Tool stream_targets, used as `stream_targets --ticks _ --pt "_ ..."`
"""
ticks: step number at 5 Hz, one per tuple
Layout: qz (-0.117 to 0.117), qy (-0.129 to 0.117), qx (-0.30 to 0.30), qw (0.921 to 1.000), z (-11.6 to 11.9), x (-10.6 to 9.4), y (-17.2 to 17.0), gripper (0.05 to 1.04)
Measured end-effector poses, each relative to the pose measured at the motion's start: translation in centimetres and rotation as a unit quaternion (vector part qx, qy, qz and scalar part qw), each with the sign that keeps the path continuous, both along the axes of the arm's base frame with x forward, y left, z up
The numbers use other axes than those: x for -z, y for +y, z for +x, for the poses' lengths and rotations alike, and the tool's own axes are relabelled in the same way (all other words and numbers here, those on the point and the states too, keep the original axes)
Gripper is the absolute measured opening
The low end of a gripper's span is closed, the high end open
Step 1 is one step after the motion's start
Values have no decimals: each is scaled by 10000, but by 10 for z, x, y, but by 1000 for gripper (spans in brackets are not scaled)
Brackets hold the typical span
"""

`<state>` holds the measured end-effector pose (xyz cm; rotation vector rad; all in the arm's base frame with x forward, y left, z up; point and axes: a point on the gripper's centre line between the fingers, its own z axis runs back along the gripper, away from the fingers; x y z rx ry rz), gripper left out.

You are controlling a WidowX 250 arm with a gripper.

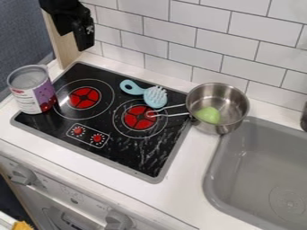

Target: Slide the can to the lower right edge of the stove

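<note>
1 can (26, 96) on stove (123, 150), lower than claw (85, 44), apart

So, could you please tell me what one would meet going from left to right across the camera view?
Can, left red burner, light-blue brush, bowl of the steel pot, dark object at the right edge.

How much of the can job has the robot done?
None of the slide looks done: the can stands at the left edge of the stove. The can isn't in hand either, as the gripper hangs up at the back left, apart from it. What's left is the whole slide, across to the lower right edge.
</note>
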<state>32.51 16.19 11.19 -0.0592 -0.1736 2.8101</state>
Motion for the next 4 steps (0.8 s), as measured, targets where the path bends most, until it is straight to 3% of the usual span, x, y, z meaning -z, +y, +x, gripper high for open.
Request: stream_targets --ticks 1,2,3,4 --pt "-85 158 26 9998 -2 12 -1 1000" --pt "-87 134 364 9992 -16 10 8 1000" --pt "70 112 1072 9941 -24 -2 15 1000" --pt "268 304 2023 9785 -36 -9 20 1000"
